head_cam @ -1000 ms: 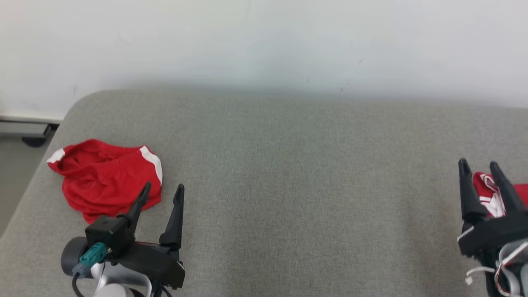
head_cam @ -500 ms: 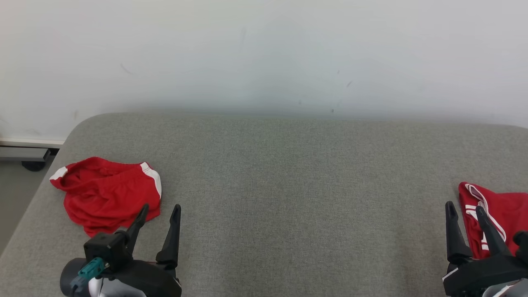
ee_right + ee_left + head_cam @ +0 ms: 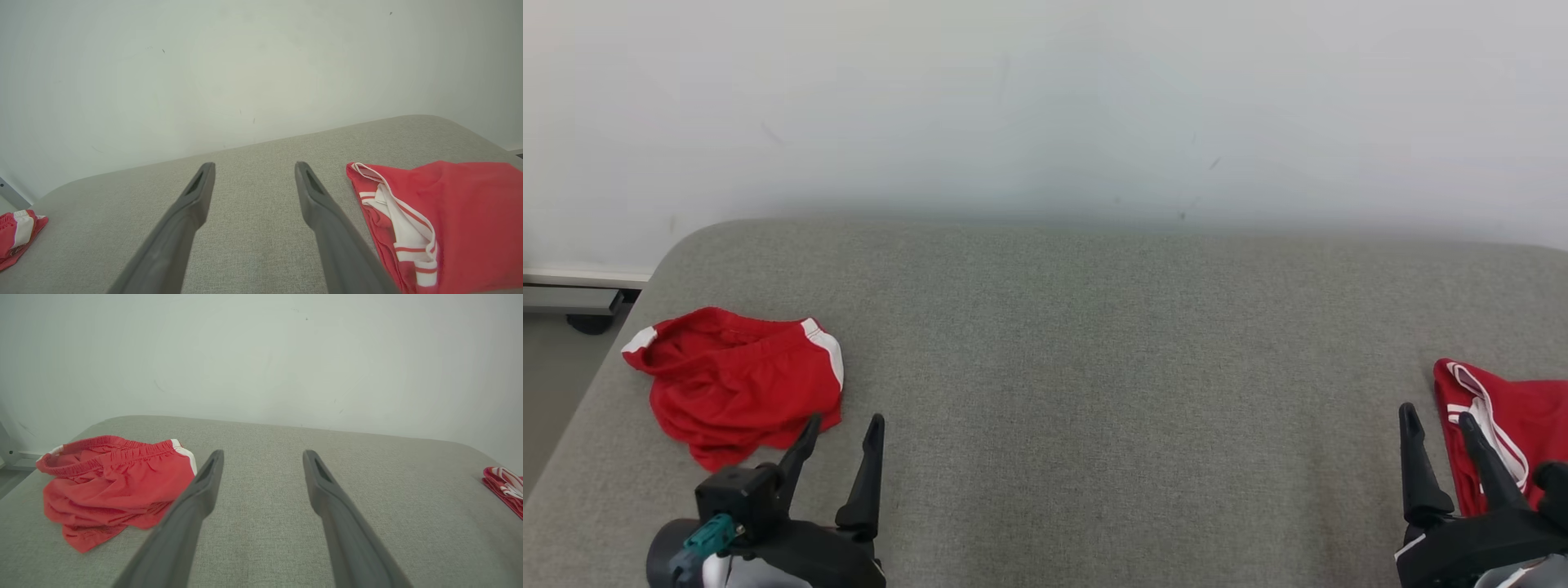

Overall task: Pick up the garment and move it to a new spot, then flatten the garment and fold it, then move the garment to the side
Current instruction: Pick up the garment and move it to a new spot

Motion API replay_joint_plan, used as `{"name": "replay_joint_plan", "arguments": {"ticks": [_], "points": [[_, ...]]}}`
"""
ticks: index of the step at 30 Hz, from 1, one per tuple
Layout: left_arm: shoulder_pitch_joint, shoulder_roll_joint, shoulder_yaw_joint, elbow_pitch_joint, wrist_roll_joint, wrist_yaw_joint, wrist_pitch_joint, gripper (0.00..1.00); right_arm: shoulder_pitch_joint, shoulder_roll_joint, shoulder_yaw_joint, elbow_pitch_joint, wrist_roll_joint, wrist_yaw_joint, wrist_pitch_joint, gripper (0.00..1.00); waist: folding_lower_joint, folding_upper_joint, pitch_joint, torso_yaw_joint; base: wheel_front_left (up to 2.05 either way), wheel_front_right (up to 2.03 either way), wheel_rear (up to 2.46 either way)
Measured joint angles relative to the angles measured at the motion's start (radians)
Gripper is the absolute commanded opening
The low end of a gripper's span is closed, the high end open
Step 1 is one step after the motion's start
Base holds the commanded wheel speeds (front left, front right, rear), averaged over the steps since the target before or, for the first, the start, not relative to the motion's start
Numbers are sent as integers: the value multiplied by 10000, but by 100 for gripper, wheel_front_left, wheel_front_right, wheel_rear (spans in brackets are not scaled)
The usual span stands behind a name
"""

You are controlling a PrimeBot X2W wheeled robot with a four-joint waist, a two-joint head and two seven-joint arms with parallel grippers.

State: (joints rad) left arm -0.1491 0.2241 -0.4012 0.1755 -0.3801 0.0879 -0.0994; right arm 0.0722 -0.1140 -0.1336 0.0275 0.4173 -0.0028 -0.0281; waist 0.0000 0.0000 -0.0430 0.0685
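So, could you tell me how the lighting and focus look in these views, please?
Head view: soft, even light, no glare, a faint shadow band where the wall meets the grey surface. Left wrist view: left end effector blurs towards the bottom edge; red shorts fairly sharp. Right wrist view: horizon slants, right end effector likewise soft up close.

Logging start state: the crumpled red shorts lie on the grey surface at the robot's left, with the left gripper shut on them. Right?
Not quite. The left gripper is open and empty; the left wrist view shows its fingers spread, the red shorts lying free beside them on the grey surface.
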Motion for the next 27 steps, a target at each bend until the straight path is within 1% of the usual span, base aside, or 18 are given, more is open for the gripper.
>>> {"name": "replay_joint_plan", "arguments": {"ticks": [6,12,18,20,21,27], "points": [[-31,-27,-92,19,4,-4,71,100,26,-23,-117,-8,2,0,-48,100,0,0,1,234,0,0,0],[-55,-23,-209,13,46,-4,151,100,115,-42,-157,0,23,56,-77,100,0,0,9,652,0,0,0],[-38,-12,-245,-6,92,2,184,100,221,-38,4,15,33,127,-84,100,0,0,40,1296,0,0,0],[-12,17,-192,-36,102,12,184,100,180,-36,111,61,33,219,-69,100,0,0,51,1546,0,0,0],[-12,17,-192,-36,102,12,184,100,180,-36,111,61,33,219,-69,100,0,0,51,1546,0,0,0],[418,267,128,-311,117,150,163,100,-325,-4,537,263,31,357,19,100,0,0,77,2360,0,0,0]]}}
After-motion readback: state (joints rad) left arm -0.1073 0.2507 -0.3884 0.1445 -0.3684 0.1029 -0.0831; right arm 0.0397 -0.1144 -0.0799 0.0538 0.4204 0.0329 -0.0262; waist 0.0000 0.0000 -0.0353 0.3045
